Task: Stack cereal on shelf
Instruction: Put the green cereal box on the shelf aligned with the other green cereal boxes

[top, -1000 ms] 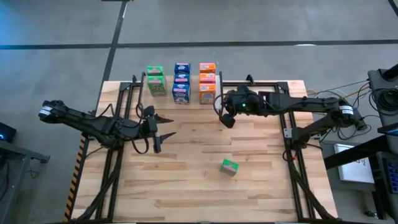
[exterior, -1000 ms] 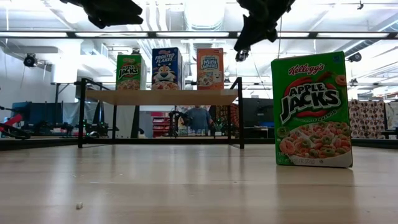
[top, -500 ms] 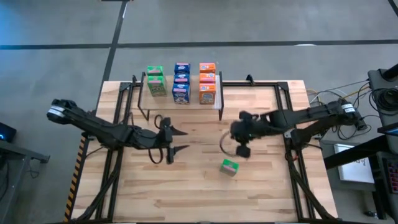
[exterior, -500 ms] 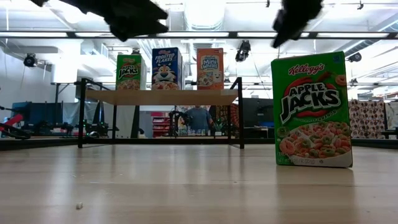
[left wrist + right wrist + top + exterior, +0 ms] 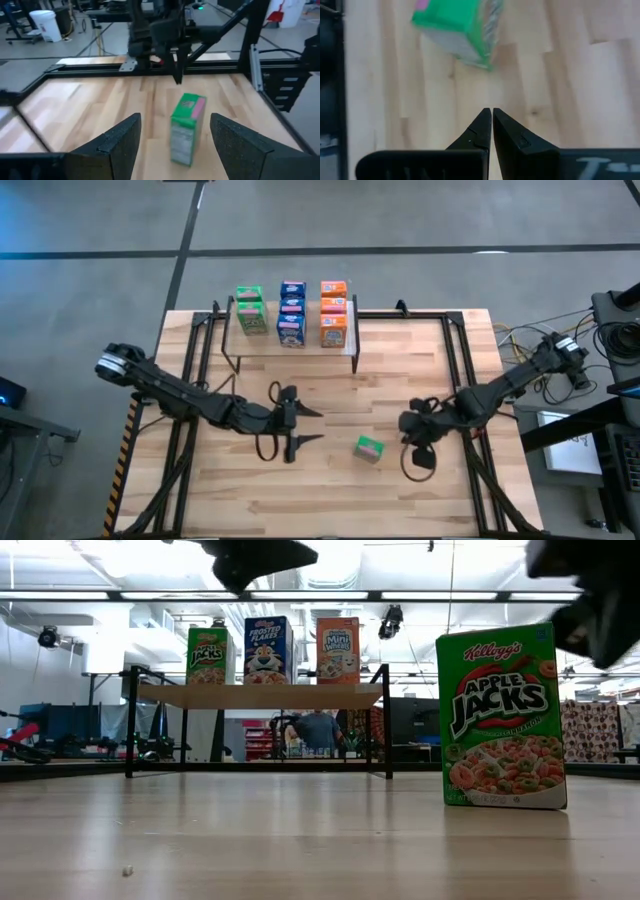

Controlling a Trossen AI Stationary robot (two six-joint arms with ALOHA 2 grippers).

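My left gripper [image 5: 302, 424]: two dark, tapered fingers [image 5: 116, 142], spread apart with nothing between them, pointed across the tabletop at the loose green box and well short of it.

My right gripper [image 5: 491, 120]: two dark pointed fingers pressed together, holding nothing, hovering just beside the same box on its other side.

Loose green box [image 5: 369, 448]: one, small printed cardboard, rectangular, standing upright on the tabletop between the two grippers; front reads Apple Jacks in the low view [image 5: 501, 717]; a pink patch shows on its top flap.

Cereal on the shelf, counted from above: two green [image 5: 250, 310], three blue [image 5: 292, 313], three orange [image 5: 333, 313], eight in all, lined up in three rows by colour at the far edge. With the loose one I count nine boxes.

Shelf [image 5: 260, 695]: one, flat light-wood board on thin black metal legs, raised above the tabletop.

Tabletop [image 5: 330, 490]: pale wooden planks with visible grain and joints, framed by black metal rails.

Room: grey concrete floor around the table; cables and equipment at the right; from the low view, ceiling strip lights, racks and a person [image 5: 320, 730] standing far behind the shelf.
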